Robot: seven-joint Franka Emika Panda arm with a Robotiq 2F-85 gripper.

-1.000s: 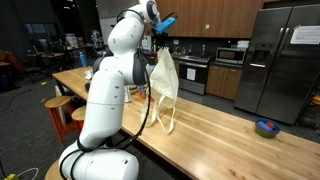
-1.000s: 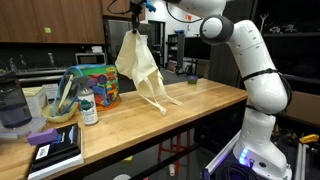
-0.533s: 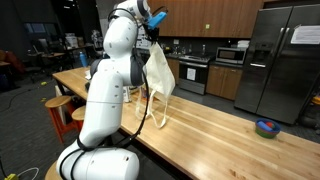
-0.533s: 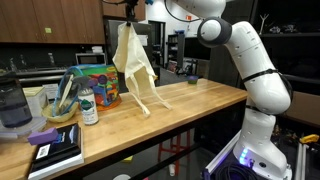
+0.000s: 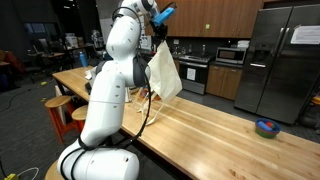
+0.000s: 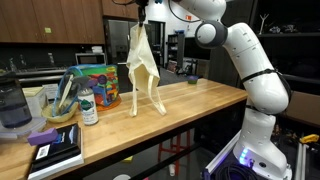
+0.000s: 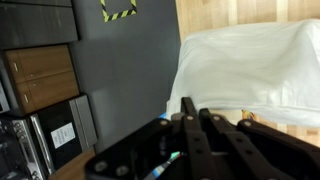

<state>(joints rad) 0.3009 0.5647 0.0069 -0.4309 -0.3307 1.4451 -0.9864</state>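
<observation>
My gripper is shut on the top of a white cloth bag and holds it high above the wooden table. The bag hangs down, and its long straps trail to the tabletop. In the wrist view the closed fingers sit over the white bag that fills the right side.
A blue bowl sits at the table's far right. A colourful box, a bottle, a bowl with utensils, a blender jar and books crowd one table end. Stools stand beside the table.
The gripper has carried the bag a little higher. The bag has swung and its straps drag across the tabletop.
</observation>
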